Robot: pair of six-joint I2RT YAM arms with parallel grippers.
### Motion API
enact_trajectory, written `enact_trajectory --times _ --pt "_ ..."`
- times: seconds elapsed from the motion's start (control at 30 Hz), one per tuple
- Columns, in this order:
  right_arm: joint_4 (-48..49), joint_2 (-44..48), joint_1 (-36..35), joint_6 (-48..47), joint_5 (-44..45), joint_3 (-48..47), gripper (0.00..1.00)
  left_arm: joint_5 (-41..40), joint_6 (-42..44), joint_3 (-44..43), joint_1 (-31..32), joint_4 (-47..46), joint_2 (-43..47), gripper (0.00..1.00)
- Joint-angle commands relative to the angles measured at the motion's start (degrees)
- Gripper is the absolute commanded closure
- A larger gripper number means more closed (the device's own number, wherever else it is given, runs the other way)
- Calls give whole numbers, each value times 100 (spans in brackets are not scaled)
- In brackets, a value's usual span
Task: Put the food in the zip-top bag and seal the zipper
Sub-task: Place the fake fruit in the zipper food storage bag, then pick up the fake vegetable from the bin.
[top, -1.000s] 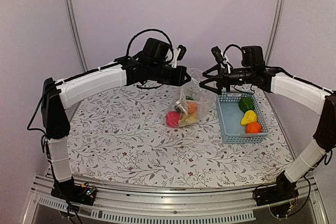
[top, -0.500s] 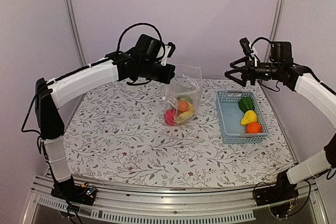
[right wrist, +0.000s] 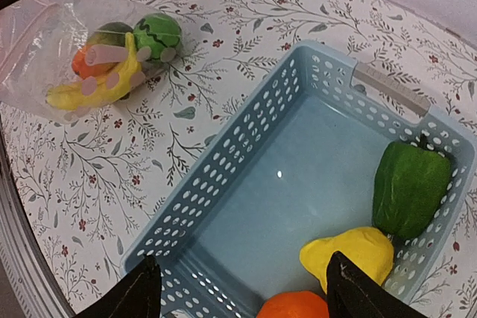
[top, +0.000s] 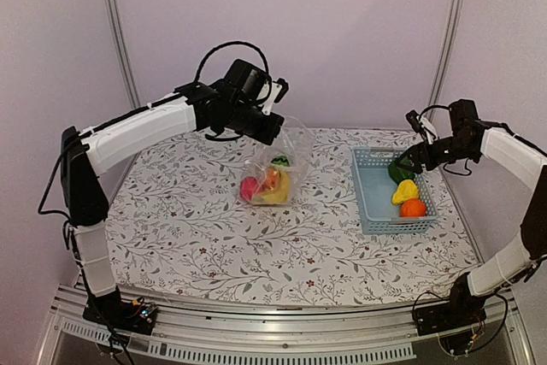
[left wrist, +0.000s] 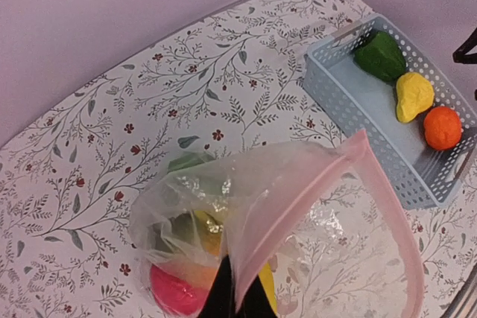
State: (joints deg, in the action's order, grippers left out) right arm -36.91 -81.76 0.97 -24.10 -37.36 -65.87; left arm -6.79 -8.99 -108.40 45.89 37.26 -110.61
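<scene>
Left arm: the left gripper (top: 273,128) is pinching, jaws fully closed, the mouth edge of the clear crinkly plastic zip-top bag (top: 278,153). It is holding that end up while the bag's lower end is sagging onto the white leaf-and-flower-patterned tablecloth (top: 188,237), left of the basket and apart from it. From the left wrist view, the dark fingertips are clamping the pale pink zipper strip (left wrist: 386,210), which is arching wide open; the mouth is unsealed.

Bag contents, bunching at the bottom:
- a round pink toy piece (top: 249,188)
- a yellow toy banana (top: 277,196)
- a small orange toy piece (top: 272,179)
- a green striped watermelon-like toy (top: 280,161)

Right arm: the right gripper (right wrist: 242,258) is hovering over the light-blue slotted plastic basket (top: 366,203), fingers spread wide and gripping nothing.

The basket is holding three pieces, gathered along its right side:
- a green toy pepper (right wrist: 410,188), farthest back
- a lumpy yellow toy piece (right wrist: 346,255), in the middle
- a round orange toy fruit (right wrist: 294,307), nearest the arms
</scene>
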Motion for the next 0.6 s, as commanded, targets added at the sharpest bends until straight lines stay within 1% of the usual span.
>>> enact_trajectory --times 0.0,0.33,0.57 --pt "-704 -197 72 -371 702 332 26 108 145 -88 180 245 -289 100" --pt "-865 -620 70 -509 1280 479 29 204 125 -102 238 115 -356 100" --pt "-1035 -792 70 -652 1672 461 29 255 78 -107 257 32 -396 100"
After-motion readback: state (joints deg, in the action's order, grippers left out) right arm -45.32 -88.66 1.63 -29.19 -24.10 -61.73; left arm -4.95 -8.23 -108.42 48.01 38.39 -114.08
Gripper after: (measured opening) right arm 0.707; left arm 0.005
